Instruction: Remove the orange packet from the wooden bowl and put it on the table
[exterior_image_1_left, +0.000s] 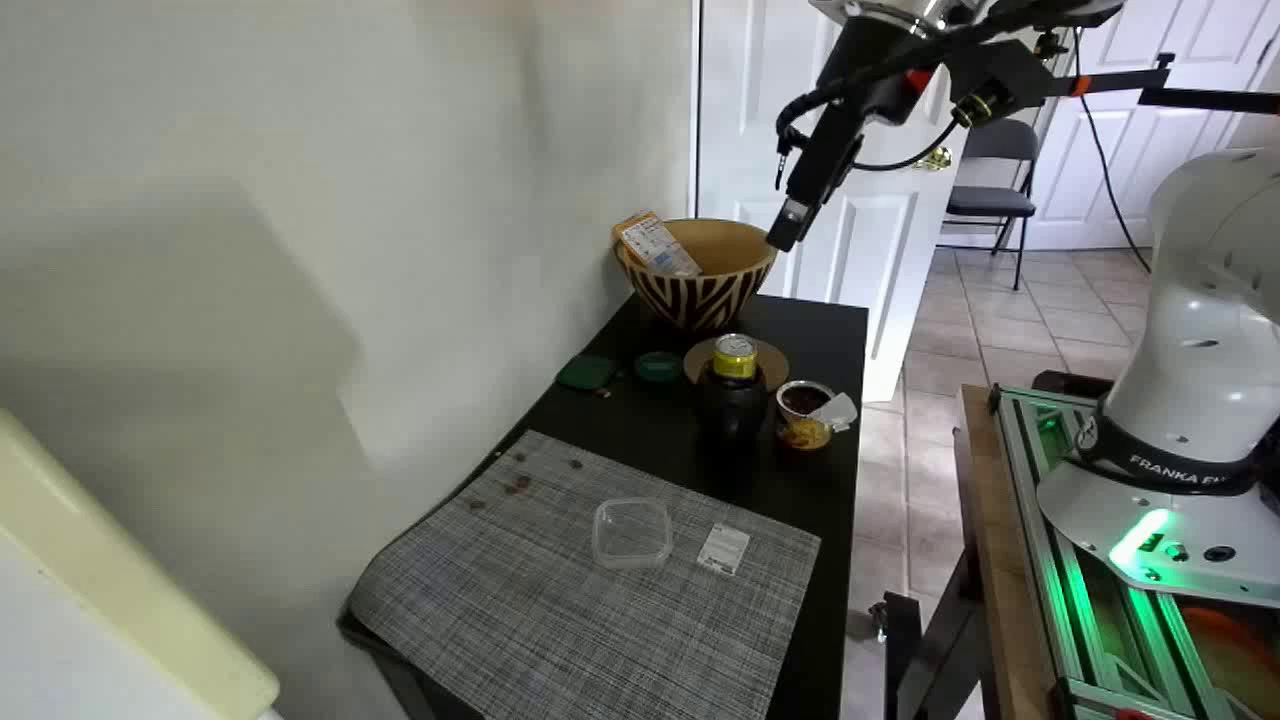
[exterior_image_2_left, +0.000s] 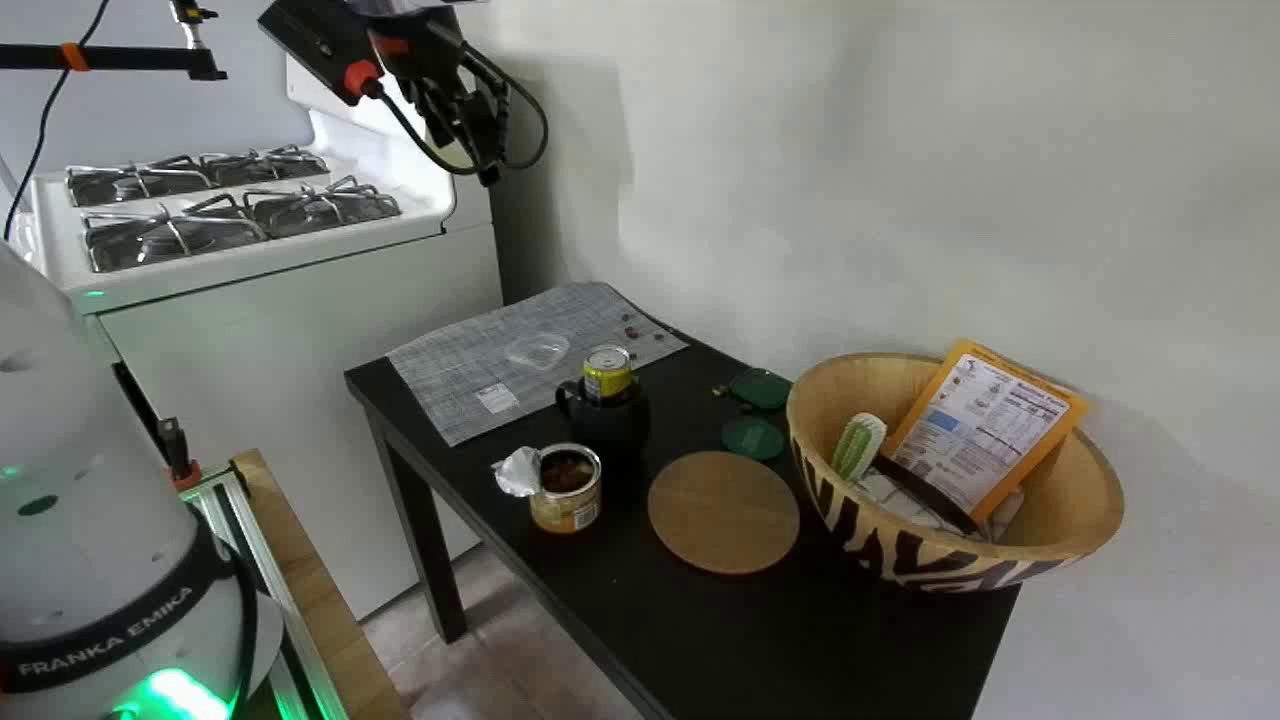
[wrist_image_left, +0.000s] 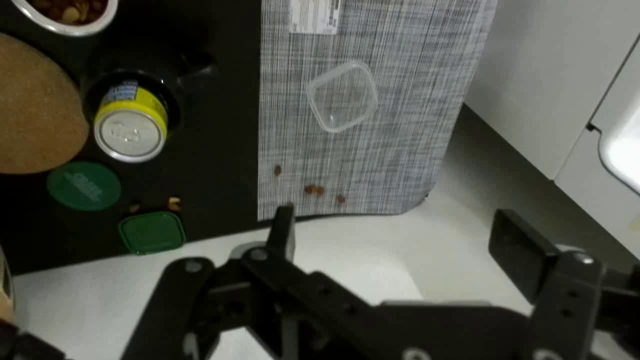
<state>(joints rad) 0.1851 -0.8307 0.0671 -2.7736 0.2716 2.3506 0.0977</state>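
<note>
Two words, FRANKA EMIKA, we read on the black band (exterior_image_2_left: 105, 635) round the white robot arm (exterior_image_2_left: 110, 470) at the far left of an exterior view. Next along, high up, comes the black gripper (wrist_image_left: 395, 230); in the wrist view we see its two fingers standing apart. On the black-topped table (exterior_image_2_left: 760, 640) lies a grey woven placemat (exterior_image_2_left: 440, 370) bearing a white card (exterior_image_2_left: 497, 398), its print illegible to us, and a clear square plastic container (exterior_image_2_left: 538, 350). Then we find an open round tin (exterior_image_2_left: 568, 510) with a tan-and-orange label and a barcode; a yellow can (exterior_image_2_left: 607, 380) with a silver top, upright in a black mug (exterior_image_2_left: 610, 425); a flat round tan board (exterior_image_2_left: 724, 510); and a round green lid (exterior_image_2_left: 753, 438), its pale lettering blurred in the wrist view. Farthest right, we reach the tan, round wooden bowl (exterior_image_2_left: 950, 562), dark zigzags on its side. It holds a green-and-white oblong item (exterior_image_2_left: 857, 445), a dark curved strip (exterior_image_2_left: 925, 492) and the thin, rectangular orange packet (exterior_image_2_left: 985, 430), which leans tilted against the rim, one corner jutting above. We see a white label inside an orange border, with columns of print too small to read and one blue block.
</note>
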